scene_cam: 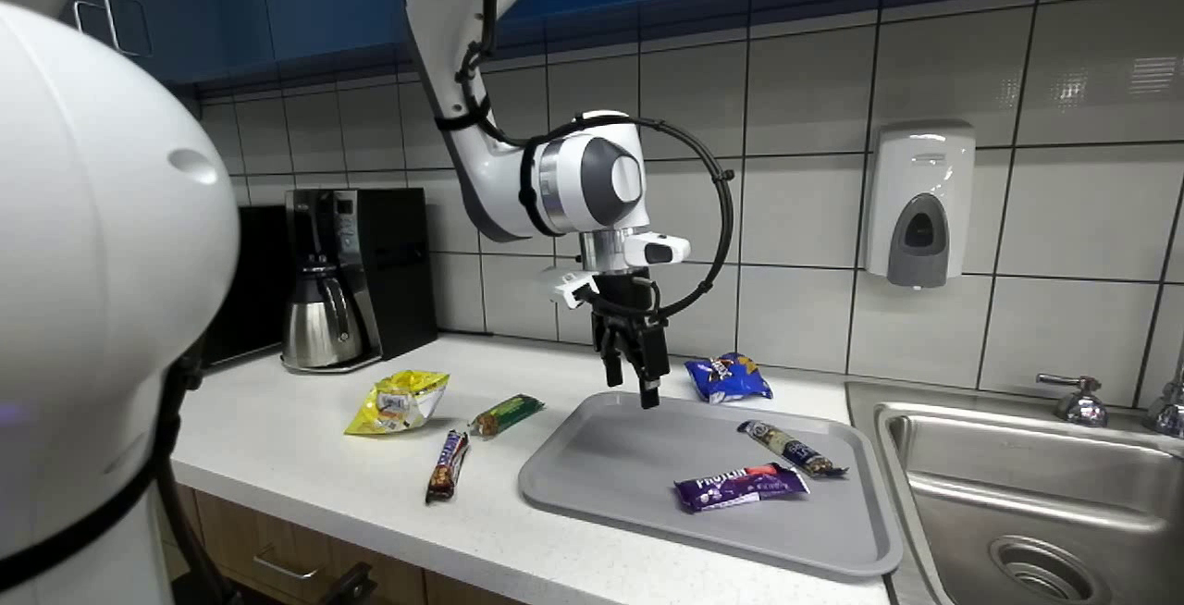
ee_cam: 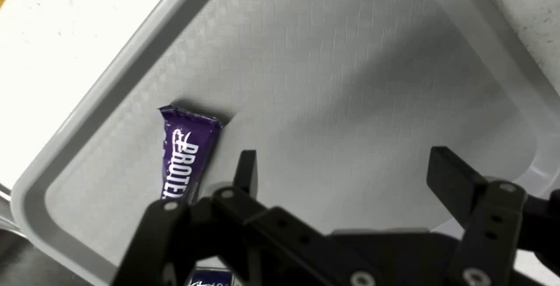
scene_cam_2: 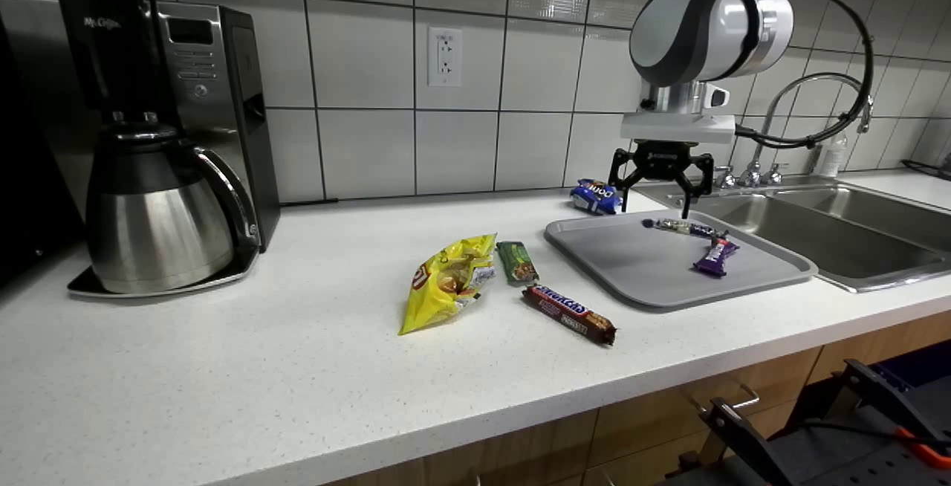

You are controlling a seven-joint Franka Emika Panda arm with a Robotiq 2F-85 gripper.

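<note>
The gripper (ee_cam: pixel 344 168) stands wide and empty above the gray tray (ee_cam: pixel 315 102). The purple protein bar (ee_cam: pixel 181 155) lies there, left of center in the wrist view; a low sideways swing could knock it, or too deep a descent scrape the tray. Near it lies a gold-and-navy bar (scene_cam: pixel 791 448), and behind the tray a blue chip bag (scene_cam: pixel 729 377), both right of center in an exterior view. Past the raised rim (ee_cam: pixel 494 41), which could catch a finger, lie the Snickers bar (scene_cam_2: pixel 570 313), green-wrapped bar (scene_cam_2: pixel 517 261) and yellow chip bag (scene_cam_2: pixel 449 284), near mid-frame in an exterior view.
</note>
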